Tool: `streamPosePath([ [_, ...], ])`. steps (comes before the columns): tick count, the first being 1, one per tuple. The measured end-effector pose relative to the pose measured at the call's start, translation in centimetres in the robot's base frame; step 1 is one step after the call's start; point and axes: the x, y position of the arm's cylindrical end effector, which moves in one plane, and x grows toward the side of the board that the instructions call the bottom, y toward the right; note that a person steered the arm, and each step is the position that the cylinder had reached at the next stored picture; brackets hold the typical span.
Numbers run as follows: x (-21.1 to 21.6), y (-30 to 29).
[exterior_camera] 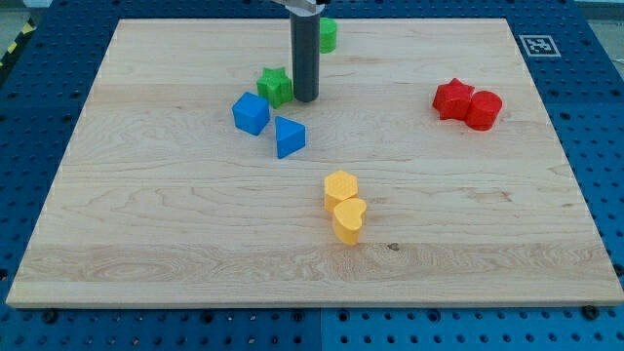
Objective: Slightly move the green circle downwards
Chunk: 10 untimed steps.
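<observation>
The green circle (328, 35) sits near the view's top, partly hidden behind my rod. My tip (305, 98) rests on the board below and slightly left of the green circle, apart from it. The tip stands just right of the green star (276, 86), close to it; I cannot tell if they touch.
A blue cube (251, 113) and a blue triangular block (289, 136) lie below the green star. A yellow hexagon (340, 186) and a yellow heart (348, 219) sit at the centre bottom. A red star (452, 98) and a red cylinder (484, 109) touch at the right.
</observation>
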Motion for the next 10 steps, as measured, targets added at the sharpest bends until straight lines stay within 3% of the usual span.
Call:
streamPosePath([
  [2,-0.4,-3.3],
  [3,-1.5,-2.3],
  [4,-3.4,2.7],
  [6,-9.8,8.5],
  [8,-15.0,4.9],
  [10,-12.3,3.1],
])
